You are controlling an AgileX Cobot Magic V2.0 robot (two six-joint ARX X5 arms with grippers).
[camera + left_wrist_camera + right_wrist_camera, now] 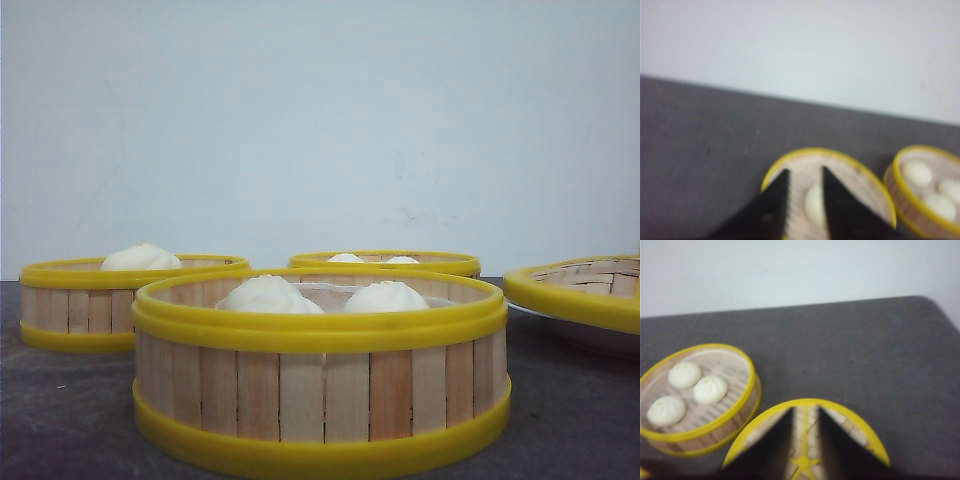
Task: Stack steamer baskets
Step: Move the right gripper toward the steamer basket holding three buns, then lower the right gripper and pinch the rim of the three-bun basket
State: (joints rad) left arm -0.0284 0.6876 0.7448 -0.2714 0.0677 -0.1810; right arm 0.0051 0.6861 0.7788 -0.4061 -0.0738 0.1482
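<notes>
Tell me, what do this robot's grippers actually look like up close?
Only the fingertips show. The left gripper and the right gripper each have two black fingers tapering to pointed, wedge-shaped tips. The left pair's inner edges look finely toothed. No cables, markings or arm links appear in any view.

Steamer baskets [320, 390]: pale tan vertical slats, some slats more orange-brown, glossy yellow rims top and bottom. Buns [268, 296] inside: white, faint yellow dot on top in right wrist view. Lid [805, 450]: yellow rim, yellow spokes over woven tan. Table [850, 350]: dark grey, finely speckled. Wall [320, 120]: plain off-white. Gripper fingers [775, 210]: black.
</notes>
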